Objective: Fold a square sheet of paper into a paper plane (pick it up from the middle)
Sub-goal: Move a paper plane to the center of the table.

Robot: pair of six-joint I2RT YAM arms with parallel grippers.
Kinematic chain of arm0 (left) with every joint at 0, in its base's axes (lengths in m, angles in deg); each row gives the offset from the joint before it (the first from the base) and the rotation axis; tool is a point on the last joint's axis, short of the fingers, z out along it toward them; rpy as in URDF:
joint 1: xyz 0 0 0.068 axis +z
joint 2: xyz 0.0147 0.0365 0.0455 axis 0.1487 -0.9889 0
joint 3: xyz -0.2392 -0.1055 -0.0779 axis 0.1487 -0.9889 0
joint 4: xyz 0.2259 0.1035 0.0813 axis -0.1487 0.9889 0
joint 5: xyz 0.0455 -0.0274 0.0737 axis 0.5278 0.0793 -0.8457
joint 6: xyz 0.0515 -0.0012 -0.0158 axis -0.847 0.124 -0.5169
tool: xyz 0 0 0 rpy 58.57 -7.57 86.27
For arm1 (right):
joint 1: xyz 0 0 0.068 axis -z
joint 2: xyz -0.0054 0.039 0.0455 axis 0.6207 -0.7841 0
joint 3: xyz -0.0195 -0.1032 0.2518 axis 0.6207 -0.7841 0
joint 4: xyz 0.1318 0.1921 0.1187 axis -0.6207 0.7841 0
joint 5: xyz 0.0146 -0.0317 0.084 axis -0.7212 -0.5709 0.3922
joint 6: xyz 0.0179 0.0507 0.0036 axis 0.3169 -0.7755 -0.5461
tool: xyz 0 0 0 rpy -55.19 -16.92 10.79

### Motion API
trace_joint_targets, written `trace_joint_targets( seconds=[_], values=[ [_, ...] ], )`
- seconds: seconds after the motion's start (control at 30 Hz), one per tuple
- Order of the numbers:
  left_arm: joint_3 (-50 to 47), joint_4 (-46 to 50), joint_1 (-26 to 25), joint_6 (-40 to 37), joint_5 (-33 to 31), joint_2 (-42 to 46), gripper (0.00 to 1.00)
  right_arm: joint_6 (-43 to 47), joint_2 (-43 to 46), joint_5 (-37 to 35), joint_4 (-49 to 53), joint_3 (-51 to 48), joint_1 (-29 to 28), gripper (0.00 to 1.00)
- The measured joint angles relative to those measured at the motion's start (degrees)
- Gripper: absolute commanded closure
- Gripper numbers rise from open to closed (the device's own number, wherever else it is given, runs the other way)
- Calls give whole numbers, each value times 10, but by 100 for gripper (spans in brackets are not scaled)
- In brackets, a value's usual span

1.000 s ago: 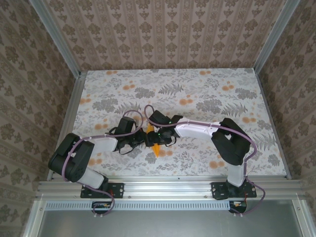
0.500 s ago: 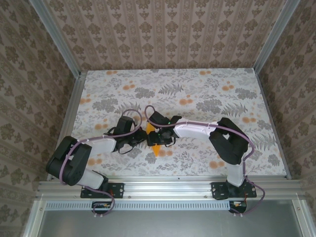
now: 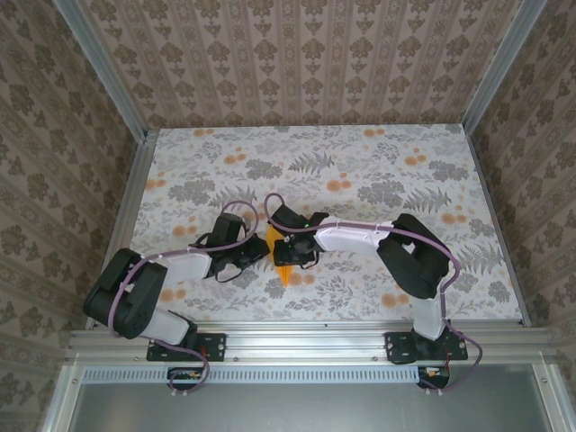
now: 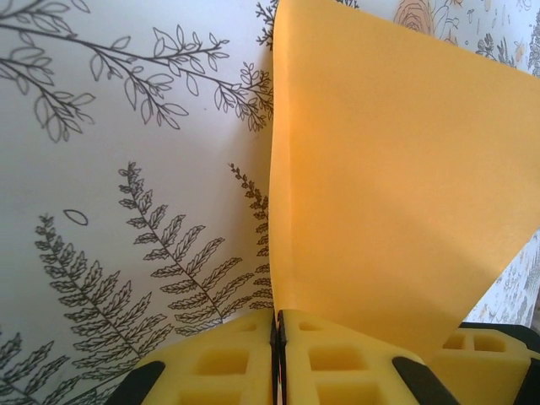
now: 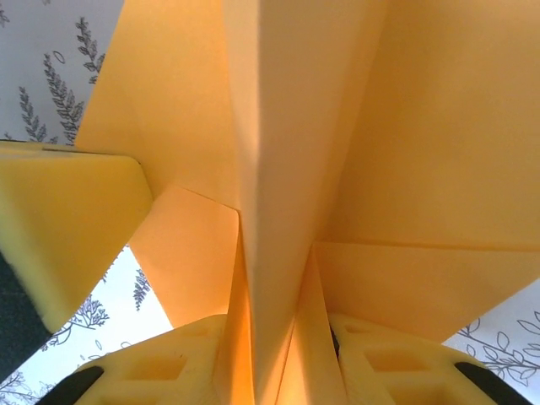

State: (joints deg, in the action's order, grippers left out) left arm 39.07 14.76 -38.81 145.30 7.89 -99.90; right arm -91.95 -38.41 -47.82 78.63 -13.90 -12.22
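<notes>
Orange paper plane (image 3: 285, 273) pinched by both bent arms' converging fingers (image 4: 337, 363).

Inventory of the cell, as seen from above:

- Robot arms: two, the left arm (image 3: 171, 265) and the right arm (image 3: 360, 238).
- Grippers: two, the left gripper (image 3: 255, 255) and the right gripper (image 3: 286, 250).
- Yellow finger pads (image 4: 219, 363): two to each gripper, four in all.
- Paper plane (image 3: 283, 270): one, bright orange, folded. No second sheet lies loose.
- Purple cables (image 3: 423, 236): two, one along each arm.
- Table (image 3: 405, 171): one, with a fern-and-flower cover.
- Orange flower prints on that cover: many, too blurred for a firm count.
- Wallpapered walls (image 3: 306, 63): three.
- Aluminium corner posts (image 3: 103, 72): two.
</notes>
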Motion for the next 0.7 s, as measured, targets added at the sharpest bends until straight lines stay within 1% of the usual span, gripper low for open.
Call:
trace_joint_targets(
  seconds=[0.07,0.13,0.27,0.4,0.43,0.53,0.7],
  values=[
    [0,0,0,1,0,0,87,-3,-6,-8,4,7,-4,67],
    [0,0,0,2,2,0,86,-7,-12,-14,12,14,-9,69],
    [-1,0,7,4,5,7,82,-18,-15,-33,33,25,-14,82],
    [-6,3,25,6,9,35,72,-25,-15,-59,61,30,-14,87],
    [-6,5,30,5,11,43,69,-26,-14,-68,73,33,-14,87],
    [-7,15,56,2,16,66,62,-25,-14,-93,109,45,-14,87],
    [-7,45,89,-3,17,84,56,-15,-14,-118,150,66,-14,80]
  ],
)
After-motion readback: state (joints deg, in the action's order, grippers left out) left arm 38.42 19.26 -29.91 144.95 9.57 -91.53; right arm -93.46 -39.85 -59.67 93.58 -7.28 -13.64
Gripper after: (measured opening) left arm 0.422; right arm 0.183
